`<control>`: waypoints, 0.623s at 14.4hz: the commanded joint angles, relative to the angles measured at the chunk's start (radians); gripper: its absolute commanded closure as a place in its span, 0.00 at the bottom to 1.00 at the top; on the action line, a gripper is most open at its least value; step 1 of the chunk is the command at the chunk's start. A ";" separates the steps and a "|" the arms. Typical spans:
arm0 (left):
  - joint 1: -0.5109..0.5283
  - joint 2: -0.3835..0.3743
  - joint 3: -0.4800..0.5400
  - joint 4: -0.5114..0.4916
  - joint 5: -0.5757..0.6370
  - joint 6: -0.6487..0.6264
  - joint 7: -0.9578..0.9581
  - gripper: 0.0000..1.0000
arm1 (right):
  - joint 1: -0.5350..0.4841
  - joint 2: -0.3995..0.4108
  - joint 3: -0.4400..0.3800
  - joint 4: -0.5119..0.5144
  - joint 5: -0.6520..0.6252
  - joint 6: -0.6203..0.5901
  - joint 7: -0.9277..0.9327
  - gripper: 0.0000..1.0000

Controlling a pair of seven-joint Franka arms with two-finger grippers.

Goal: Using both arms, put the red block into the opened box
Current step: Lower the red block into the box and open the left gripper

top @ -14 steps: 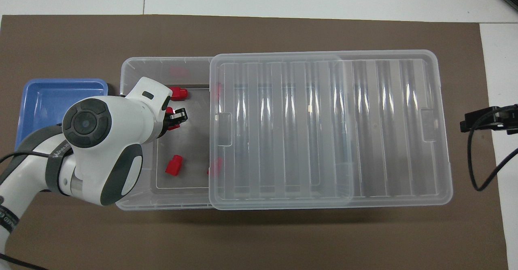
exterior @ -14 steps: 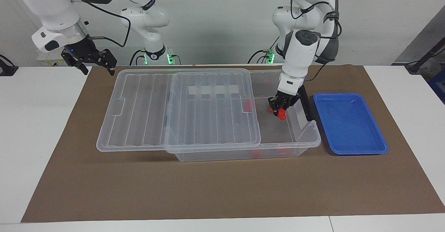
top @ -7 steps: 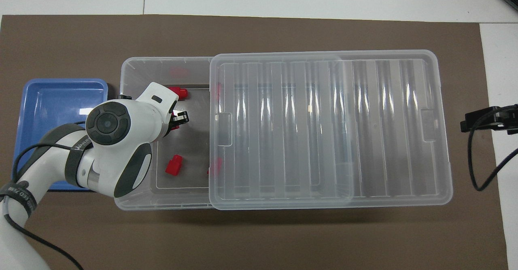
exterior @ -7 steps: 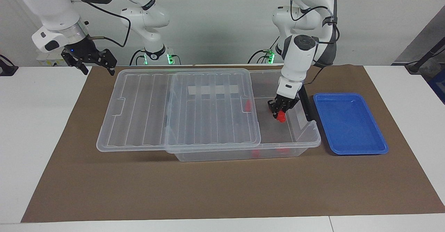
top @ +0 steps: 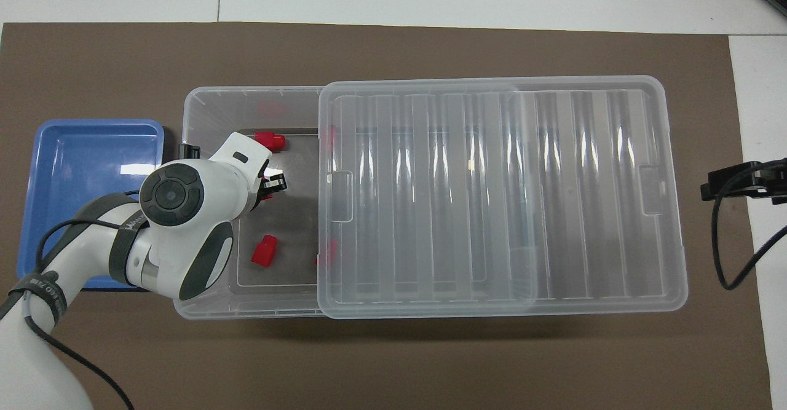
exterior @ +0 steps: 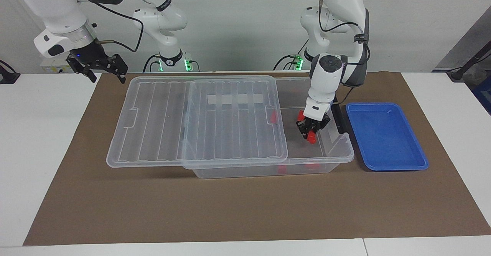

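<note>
The clear box [exterior: 342, 157] lies along the mat, its ribbed lid [exterior: 199, 125] slid toward the right arm's end so the end by the left arm is uncovered. My left gripper [exterior: 311, 132] reaches down into that opening, shut on a small red block [exterior: 312, 138] that hangs just above the box floor. In the overhead view the left wrist hides most of this block; only the left gripper [top: 268, 187] tips show, over the box [top: 209, 99] beside the lid [top: 492, 195]. My right gripper [exterior: 104, 71] waits open in the air off the lid's end, also seen as right gripper [top: 738, 182].
Other red blocks lie on the box floor, one [top: 269, 141] farther from the robots and one [top: 264, 251] nearer, more half under the lid's edge. A shallow blue tray [exterior: 385, 137] stands beside the box at the left arm's end, blue tray [top: 92, 152].
My left gripper has sunk lower into the uncovered end of the box with the red block still in it, its wrist turning more upright. The right arm has not moved.
</note>
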 commanded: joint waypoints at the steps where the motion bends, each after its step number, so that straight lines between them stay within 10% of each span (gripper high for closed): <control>1: 0.009 0.028 0.003 -0.014 0.022 0.059 -0.009 1.00 | -0.008 -0.002 0.008 0.001 -0.001 -0.006 0.005 0.00; 9: 0.013 0.078 0.004 -0.016 0.022 0.118 -0.009 1.00 | -0.017 -0.005 0.008 -0.005 -0.001 -0.012 0.005 0.00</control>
